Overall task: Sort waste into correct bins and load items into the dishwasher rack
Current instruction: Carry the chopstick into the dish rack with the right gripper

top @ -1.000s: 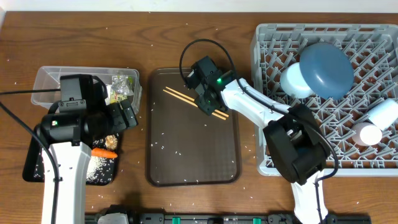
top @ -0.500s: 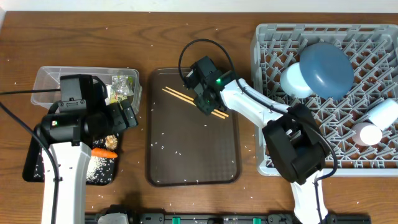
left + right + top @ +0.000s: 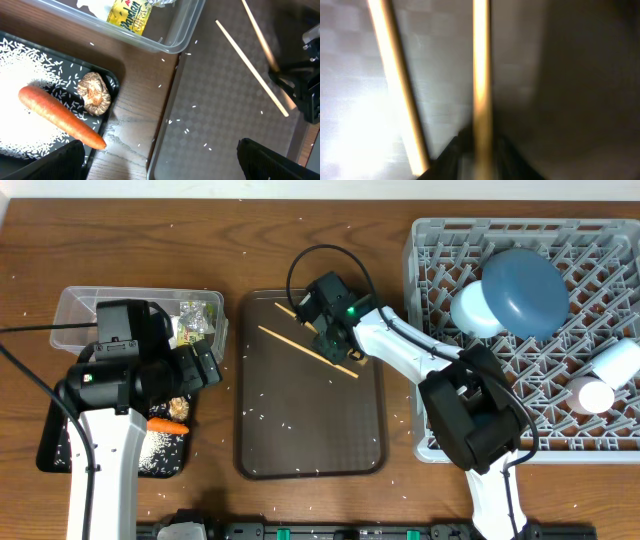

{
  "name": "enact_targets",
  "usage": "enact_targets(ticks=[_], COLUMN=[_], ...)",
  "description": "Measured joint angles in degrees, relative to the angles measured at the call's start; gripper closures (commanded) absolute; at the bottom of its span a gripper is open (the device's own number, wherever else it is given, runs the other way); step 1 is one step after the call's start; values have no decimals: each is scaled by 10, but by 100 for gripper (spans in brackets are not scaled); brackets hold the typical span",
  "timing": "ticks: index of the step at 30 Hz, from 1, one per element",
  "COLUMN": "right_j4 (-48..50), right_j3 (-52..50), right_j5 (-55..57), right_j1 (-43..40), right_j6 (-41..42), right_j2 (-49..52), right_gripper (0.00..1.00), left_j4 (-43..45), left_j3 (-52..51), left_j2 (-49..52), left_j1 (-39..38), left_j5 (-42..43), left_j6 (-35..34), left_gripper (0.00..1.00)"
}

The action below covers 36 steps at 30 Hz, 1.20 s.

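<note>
Two wooden chopsticks lie on the dark brown serving tray [image 3: 300,430]. My right gripper [image 3: 333,338] is closing on one chopstick [image 3: 481,75], which runs between its jaws [image 3: 481,155]. The other chopstick [image 3: 400,90] lies beside it [image 3: 300,348]. My left gripper [image 3: 205,365] is open and empty [image 3: 160,167] over the table between the black tray [image 3: 55,450] and the serving tray. The black tray holds the carrot [image 3: 60,117], the brown lump [image 3: 95,92] and rice [image 3: 20,100]. The clear tub [image 3: 70,310] holds the yellow-green wrapper [image 3: 195,320].
The grey rack [image 3: 430,330] stands at the right with the dark-blue plate [image 3: 525,290], a pale-blue cup [image 3: 468,310] and two white vessels [image 3: 610,370] in it. Rice grains are scattered over the table and the serving tray.
The chopsticks lay side by side before. Now they are spread apart, one swung toward the tray's top left with my right gripper on it. The left arm has not moved.
</note>
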Motion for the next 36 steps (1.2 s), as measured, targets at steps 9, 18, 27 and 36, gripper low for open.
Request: enact_targets(ticks=[9,18,27,36], right_j4=[-56,-159,-256,-343], right_j3=[15,24,50,39], right_j5=[20,33,43,46], right_j1=[4,0,-51,-170], right_j6=[89,204,272,336], right_j2=[-1,-114,-337,-350], right_gripper=[99,99,99,99], left_j4=[0,0,0,0], left_j3=[0,0,0,0], left_j2=[0,0,0,0], left_j1=[0,0,0,0], left_j5=[0,0,0,0], left_j6=[0,0,0,0], left_gripper=[2,2,2,2])
